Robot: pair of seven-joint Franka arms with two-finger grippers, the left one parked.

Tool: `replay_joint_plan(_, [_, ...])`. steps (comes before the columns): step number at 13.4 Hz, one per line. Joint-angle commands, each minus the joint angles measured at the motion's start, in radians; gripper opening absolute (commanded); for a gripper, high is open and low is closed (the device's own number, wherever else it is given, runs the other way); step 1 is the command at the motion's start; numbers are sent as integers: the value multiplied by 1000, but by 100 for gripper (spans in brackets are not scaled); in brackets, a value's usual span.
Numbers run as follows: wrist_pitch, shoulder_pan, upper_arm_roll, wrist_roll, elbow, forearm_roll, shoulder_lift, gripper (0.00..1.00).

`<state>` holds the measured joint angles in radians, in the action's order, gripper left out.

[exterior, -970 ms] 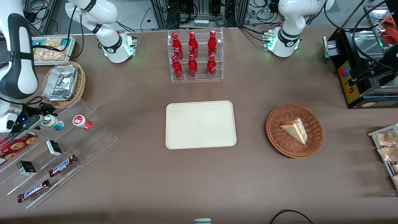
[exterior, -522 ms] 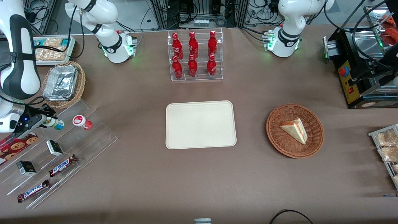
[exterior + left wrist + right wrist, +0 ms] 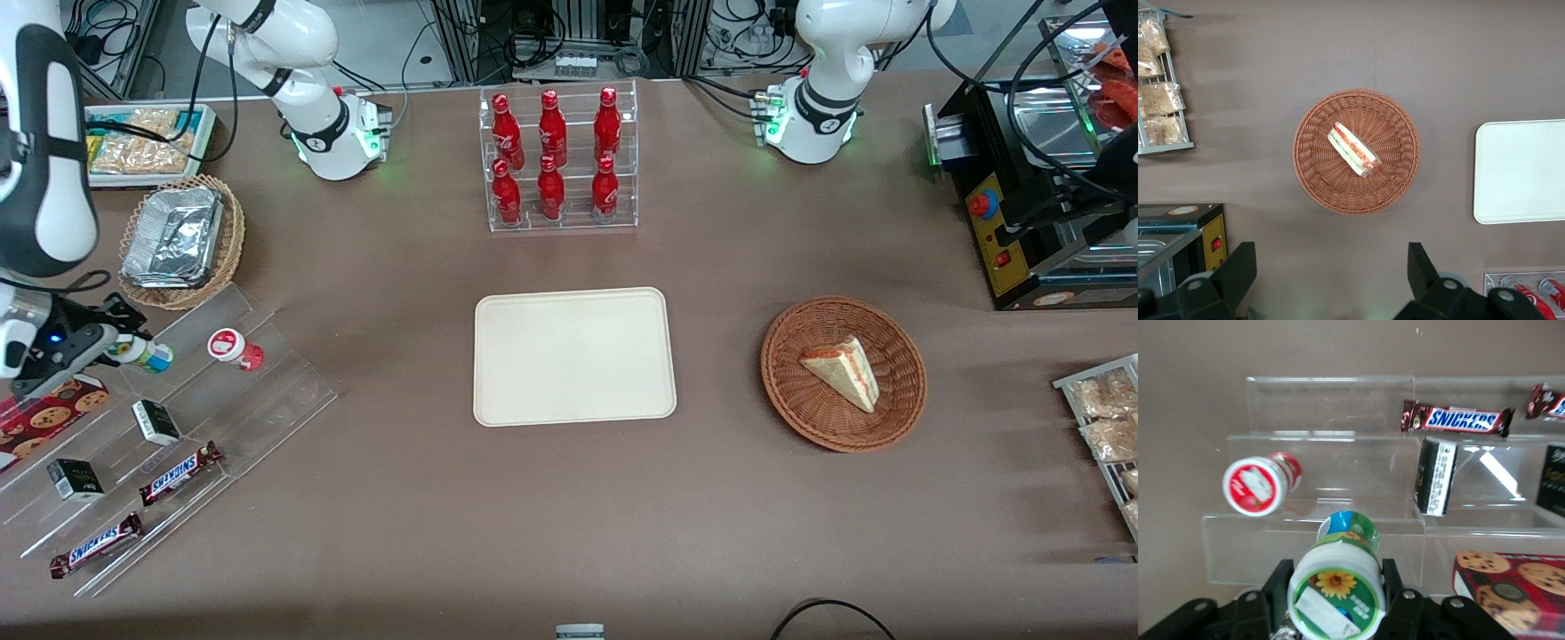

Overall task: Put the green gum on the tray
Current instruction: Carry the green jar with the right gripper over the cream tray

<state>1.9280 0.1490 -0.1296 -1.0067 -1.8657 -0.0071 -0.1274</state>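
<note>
Two fingers of my hand are clamped on the green gum, one on each side of its body just under the white lid. In the front view my hand sits at the left edge of the frame, over the clear stepped display rack, with the green gum tilted in my grip. Whether its base is fully free of the rack step I cannot tell.

The red gum lies on its side just beside mine on the rack, and a small black box and a Snickers bar sit on other steps. A cookie box is close to my fingers.

The tray lies bare at the centre of the front view, well apart from me across open worktop.

My judgement: the step in hand is the lift and carry. I should raise the bottle straight up until it clears the rack lip and the red gum, keep my squeeze firm because the round body could slip or twist, then travel level to the tray. I should lower until the base touches inside the rim before letting go, well inside so it cannot roll off.
</note>
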Motion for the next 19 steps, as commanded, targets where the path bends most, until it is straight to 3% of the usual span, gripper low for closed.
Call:
replay_joint_plan(1, [-78, -67, 2, 112, 75, -24, -6, 0])
replay_joint_plan(5, [-78, -224, 4, 345, 77, -5, -8, 0])
replay_joint_plan(9, [-75, -380, 4, 603, 91, 102, -69, 0])
replay_joint_plan(12, [-64, -511, 4, 831, 123, 124, -113, 0])
replay_joint_plan(14, [-61, -603, 4, 980, 169, 171, -164, 0])
replay_joint_plan(19, [104, -804, 4, 1339, 241, 200, -322, 0])
